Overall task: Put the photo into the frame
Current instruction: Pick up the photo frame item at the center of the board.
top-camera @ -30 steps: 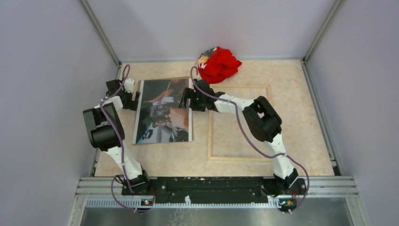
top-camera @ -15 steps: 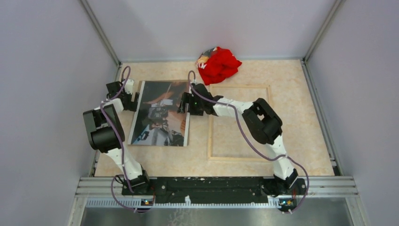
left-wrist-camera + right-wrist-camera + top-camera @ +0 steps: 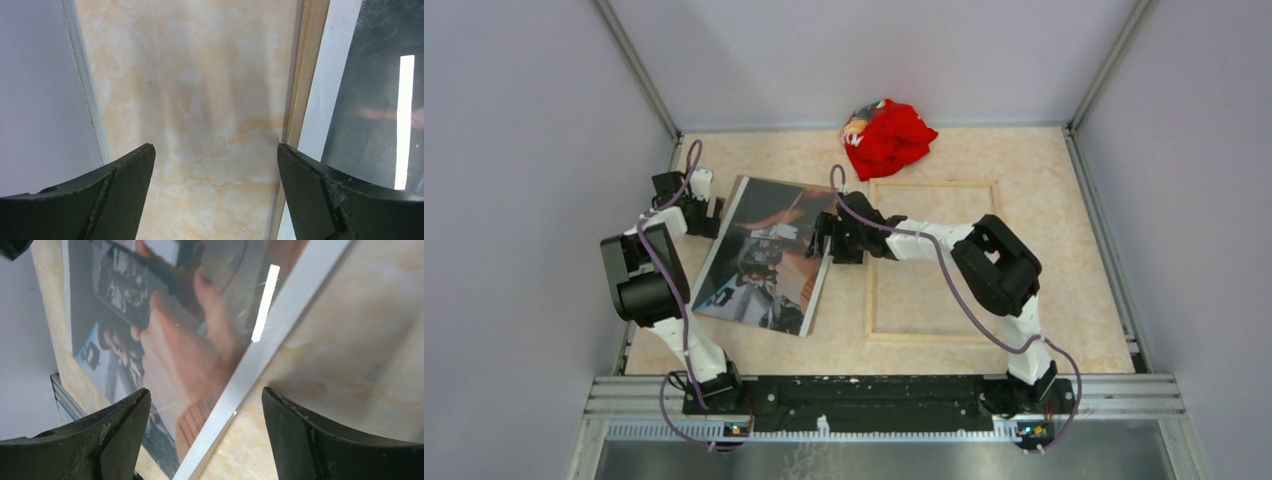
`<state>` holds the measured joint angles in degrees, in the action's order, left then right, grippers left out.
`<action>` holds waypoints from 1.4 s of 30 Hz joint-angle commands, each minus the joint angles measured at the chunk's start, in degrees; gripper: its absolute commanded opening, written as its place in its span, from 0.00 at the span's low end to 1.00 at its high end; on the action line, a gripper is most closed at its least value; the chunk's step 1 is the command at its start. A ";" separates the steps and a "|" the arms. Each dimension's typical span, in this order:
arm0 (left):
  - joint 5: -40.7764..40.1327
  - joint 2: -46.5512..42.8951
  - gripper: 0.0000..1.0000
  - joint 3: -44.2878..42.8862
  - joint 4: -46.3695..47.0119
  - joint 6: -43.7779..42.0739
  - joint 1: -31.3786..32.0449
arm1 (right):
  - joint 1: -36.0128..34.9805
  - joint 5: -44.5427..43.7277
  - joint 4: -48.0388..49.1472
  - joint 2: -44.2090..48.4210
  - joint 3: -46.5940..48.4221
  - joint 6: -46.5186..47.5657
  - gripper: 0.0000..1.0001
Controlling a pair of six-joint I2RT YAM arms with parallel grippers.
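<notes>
Nearest me, the photo (image 3: 764, 255) lay face up and skewed on the table (image 3: 1064, 250), left of the frame (image 3: 914, 300) and close to its left rail. My right gripper (image 3: 205, 392) stood over the photo's right edge, jaws spread apart and clasping nothing. My left gripper (image 3: 215, 150) hung spread wide above the tabletop, just beside the photo's left edge. Farthest back sat a crumpled red cloth (image 3: 889, 138).
</notes>
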<state>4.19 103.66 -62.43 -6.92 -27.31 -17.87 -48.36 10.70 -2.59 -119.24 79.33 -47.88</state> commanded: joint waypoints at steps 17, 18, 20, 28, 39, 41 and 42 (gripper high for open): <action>3.03 1.81 0.99 -2.43 -1.71 4.64 3.03 | 3.00 -5.11 -2.52 -5.11 4.85 -4.99 0.81; 3.08 1.78 0.99 -1.82 -1.36 4.51 3.27 | 3.01 -5.08 -2.37 -5.45 5.26 -5.23 0.80; 3.27 1.78 0.99 -0.82 -1.11 4.46 3.52 | 3.03 -4.76 -2.02 -5.86 5.78 -5.82 0.80; 4.66 0.46 0.99 2.76 -0.87 4.12 5.30 | 3.05 -4.63 -1.29 -3.97 6.68 -6.23 0.78; 4.36 -1.20 0.99 5.74 -0.42 3.73 6.02 | 1.49 -5.09 -4.04 -0.78 11.10 -3.13 0.76; 4.42 -1.01 0.99 5.68 -0.52 3.65 6.06 | 1.40 -4.47 -3.49 -0.42 11.21 -3.25 0.76; 4.53 -0.95 0.99 5.66 -0.57 3.71 6.09 | 1.37 -4.16 -3.18 -0.32 11.30 -3.44 0.76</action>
<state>9.37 102.04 -58.72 -4.14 -23.20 -11.97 -45.84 5.65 -7.75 -122.32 87.55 -52.01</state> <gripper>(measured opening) 0.987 0.765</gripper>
